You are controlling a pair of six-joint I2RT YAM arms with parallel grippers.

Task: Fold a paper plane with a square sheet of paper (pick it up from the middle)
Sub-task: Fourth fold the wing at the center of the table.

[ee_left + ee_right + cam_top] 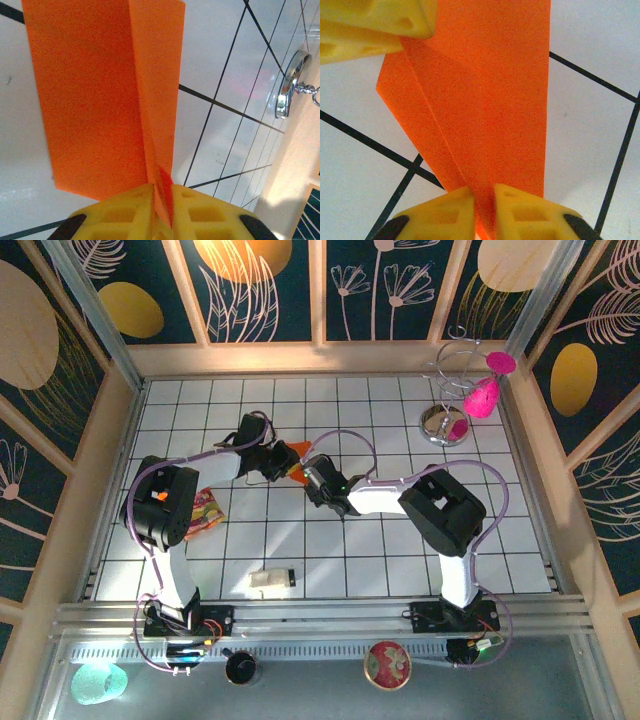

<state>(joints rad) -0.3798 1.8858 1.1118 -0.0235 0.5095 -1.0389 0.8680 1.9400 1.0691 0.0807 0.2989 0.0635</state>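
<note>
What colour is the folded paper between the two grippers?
Bright orange, plain and unmarked. The folded paper shows best in the left wrist view.

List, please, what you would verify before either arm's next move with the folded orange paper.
1. Left gripper pinching the folded bright orange paper sheet: ok.
2. Right gripper pinching the same sheet: ok.
3. Visible crease straight: ok.
4. Sheet free of tears: cannot tell; the grippers hide parts.
5. Sheet clear of the white tiled table: cannot tell.
6. Crinkled multicoloured wrapper and small beige block apart from the sheet: ok.
</note>
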